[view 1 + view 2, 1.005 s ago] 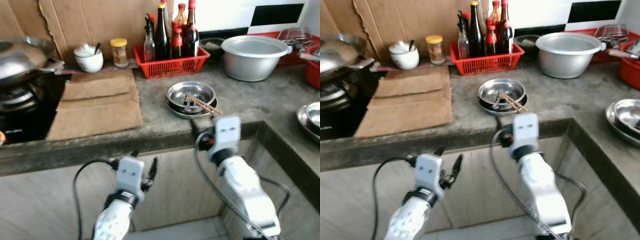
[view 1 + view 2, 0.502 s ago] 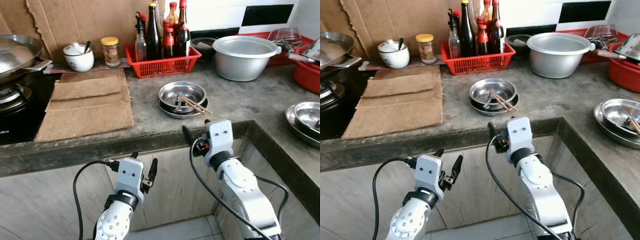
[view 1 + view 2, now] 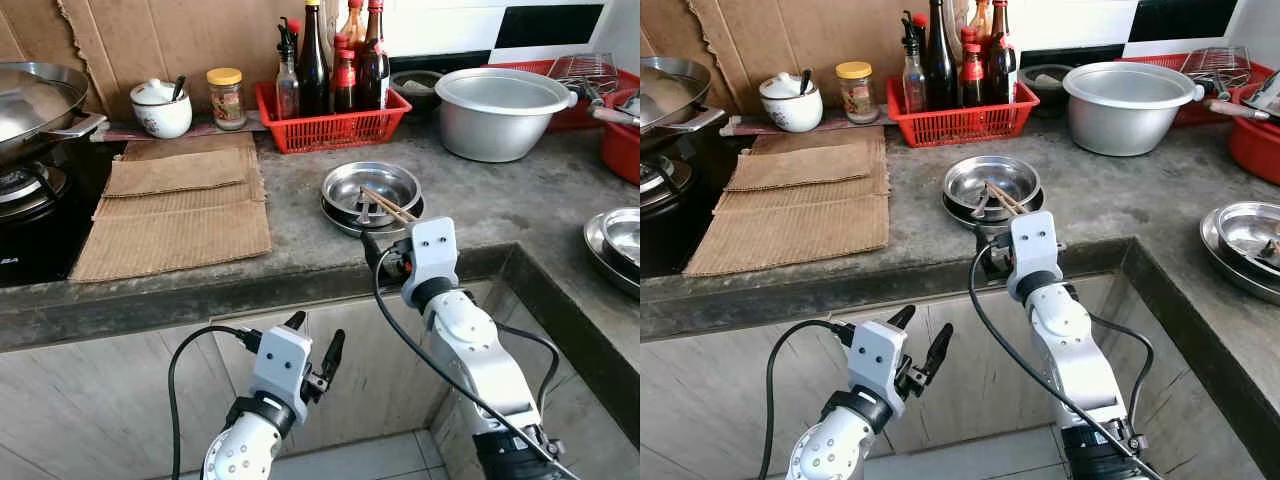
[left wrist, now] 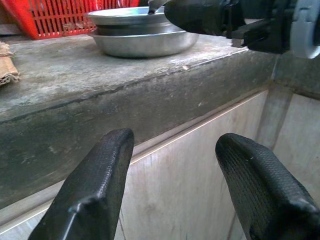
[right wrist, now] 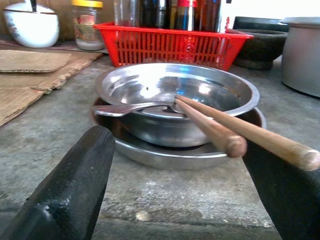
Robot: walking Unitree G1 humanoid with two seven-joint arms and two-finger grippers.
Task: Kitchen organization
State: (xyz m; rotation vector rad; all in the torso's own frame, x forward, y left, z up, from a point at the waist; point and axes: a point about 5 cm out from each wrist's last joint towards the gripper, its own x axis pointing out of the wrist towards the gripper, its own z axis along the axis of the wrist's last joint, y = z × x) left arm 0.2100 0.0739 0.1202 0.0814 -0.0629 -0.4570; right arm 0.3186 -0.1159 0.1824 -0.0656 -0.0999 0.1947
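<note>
Nearest you, the left gripper hangs below the stone counter edge in front of the cabinet door, its two black fingers spread apart and holding nothing. Above it, the right gripper sits at the counter edge with its fingers wide apart, also empty. Just beyond its fingertips lie the stacked steel bowls, with a pair of wooden chopsticks resting across the rim, their ends pointing at the gripper, and a metal fork inside. Behind the bowls stands a red basket of bottles. Beside the basket sits a large metal pot.
</note>
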